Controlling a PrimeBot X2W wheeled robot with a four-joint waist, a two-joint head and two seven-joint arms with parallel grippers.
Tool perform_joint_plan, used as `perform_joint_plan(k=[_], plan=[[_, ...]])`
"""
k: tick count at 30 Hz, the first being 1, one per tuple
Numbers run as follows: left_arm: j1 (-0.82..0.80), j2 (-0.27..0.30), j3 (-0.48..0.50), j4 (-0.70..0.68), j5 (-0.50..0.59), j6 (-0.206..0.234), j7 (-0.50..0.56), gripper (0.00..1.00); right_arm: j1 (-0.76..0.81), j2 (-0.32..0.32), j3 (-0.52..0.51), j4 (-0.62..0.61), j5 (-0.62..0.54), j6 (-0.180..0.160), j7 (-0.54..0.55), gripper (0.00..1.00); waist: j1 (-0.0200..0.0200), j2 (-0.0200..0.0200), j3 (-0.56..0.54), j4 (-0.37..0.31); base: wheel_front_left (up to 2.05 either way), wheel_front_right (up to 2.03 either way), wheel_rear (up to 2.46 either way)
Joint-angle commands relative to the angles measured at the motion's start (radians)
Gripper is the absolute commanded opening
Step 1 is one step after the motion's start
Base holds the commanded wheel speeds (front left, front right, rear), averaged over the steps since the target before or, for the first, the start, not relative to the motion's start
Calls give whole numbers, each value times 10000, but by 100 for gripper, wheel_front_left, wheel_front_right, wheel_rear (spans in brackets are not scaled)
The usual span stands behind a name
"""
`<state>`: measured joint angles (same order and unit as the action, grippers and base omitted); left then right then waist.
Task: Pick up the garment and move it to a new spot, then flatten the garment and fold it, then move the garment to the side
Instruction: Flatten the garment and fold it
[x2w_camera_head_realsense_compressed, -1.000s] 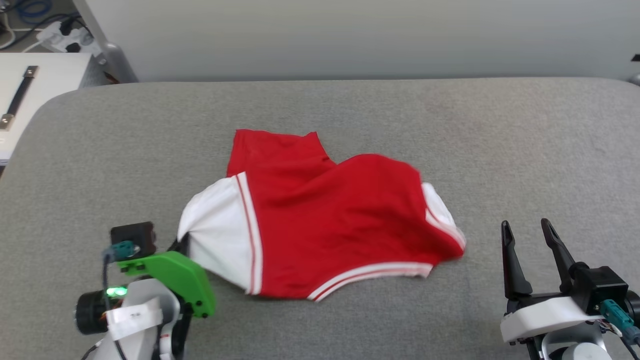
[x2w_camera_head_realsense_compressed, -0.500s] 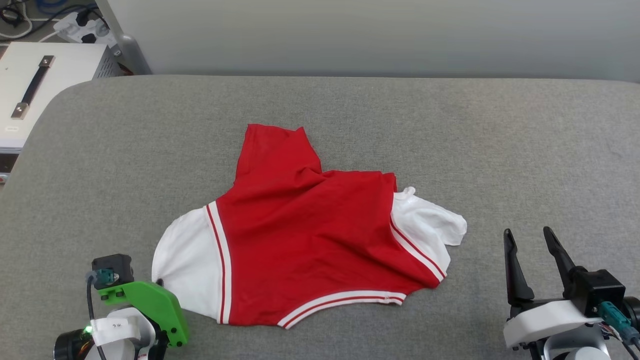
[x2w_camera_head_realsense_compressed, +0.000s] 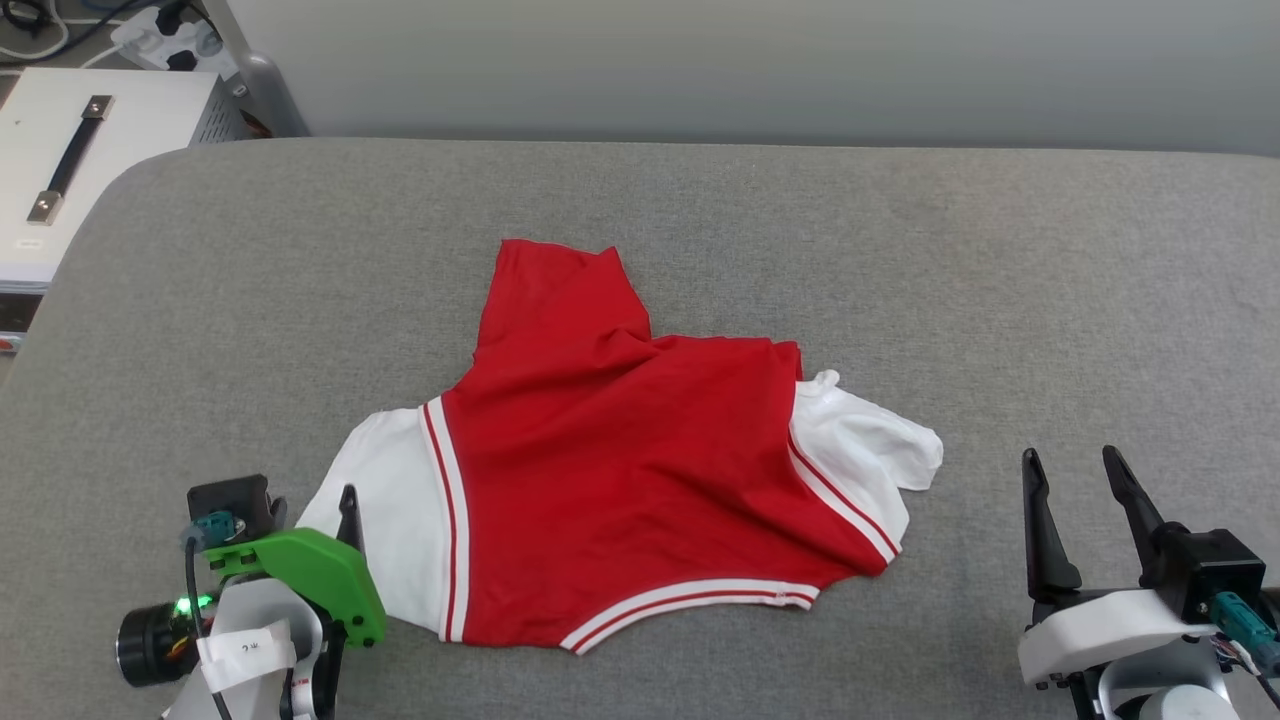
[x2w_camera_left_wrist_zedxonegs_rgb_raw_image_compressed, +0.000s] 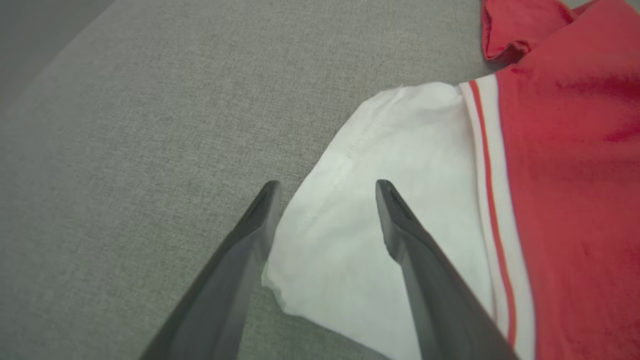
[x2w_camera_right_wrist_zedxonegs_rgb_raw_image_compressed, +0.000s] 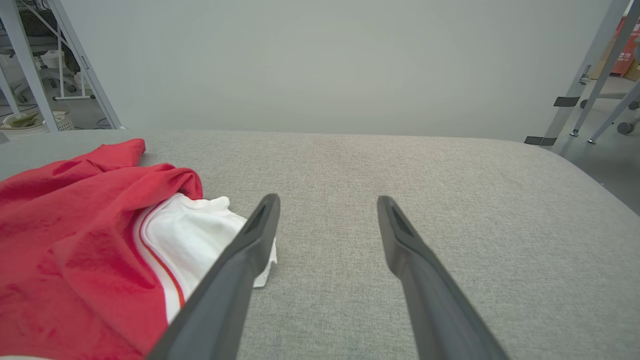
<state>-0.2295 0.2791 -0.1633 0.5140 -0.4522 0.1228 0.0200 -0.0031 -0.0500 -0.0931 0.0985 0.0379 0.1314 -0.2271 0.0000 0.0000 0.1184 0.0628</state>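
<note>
One garment (x2w_camera_head_realsense_compressed: 620, 470) lies mid-table (x2w_camera_head_realsense_compressed: 950, 250), long axis left-right, its narrow red end pointing away. Two grippers: left gripper (x2w_camera_left_wrist_zedxonegs_rgb_raw_image_compressed: 325, 187) spread wide astride its left edge, gripping nothing; right gripper (x2w_camera_head_realsense_compressed: 1070, 462) spread wide, empty.

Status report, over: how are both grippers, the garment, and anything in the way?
Left gripper open, fingers astride white sleeve edge. Right gripper open, empty, off to the side. Garment rumpled on grey pad, unfolded. No obstacle seen.

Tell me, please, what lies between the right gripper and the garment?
Only bare grey cushion: in the head view, nothing sits between the right gripper and the nearest white sleeve of the garment.
</note>
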Motion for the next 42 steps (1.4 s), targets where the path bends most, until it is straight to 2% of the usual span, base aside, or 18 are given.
perform_joint_plan(k=[1,9,15,20,27,31,35,42], plan=[[-227,-35,-34,-134,139,-69,-350,100,-75,-3,-3,-38,-56,-7,54,100,0,0,-143,121,0,0,0],[40,-181,-684,-1585,856,-240,-1963,100,45,-273,313,-278,47,-7,580,100,0,0,-577,411,0,0,0],[496,-364,-1039,-2583,1022,-504,-2538,100,89,-841,992,-564,639,-7,1759,100,0,0,-693,584,0,0,0],[775,-570,-1233,-3381,1387,-682,-2790,100,-197,-1560,1394,-825,1351,-7,4145,100,0,0,-556,806,0,0,0],[757,-841,-1213,-3637,1699,-868,-2814,100,-1040,-2425,1724,-906,2830,-7,8057,100,0,0,-124,1264,0,0,0],[658,-1031,-1042,-3728,1829,-941,-2816,100,-1510,-2755,1797,-695,3252,-7,9722,100,0,0,181,1536,0,0,0],[625,-1188,-950,-3622,2010,-1031,-2816,100,-2020,-2910,1868,-439,3501,-7,10359,100,0,0,478,1785,0,0,0],[457,-1462,-767,-3543,2265,-1223,-2817,100,-2610,-3072,1958,123,3438,-7,10370,100,0,0,897,2180,0,0,0]])
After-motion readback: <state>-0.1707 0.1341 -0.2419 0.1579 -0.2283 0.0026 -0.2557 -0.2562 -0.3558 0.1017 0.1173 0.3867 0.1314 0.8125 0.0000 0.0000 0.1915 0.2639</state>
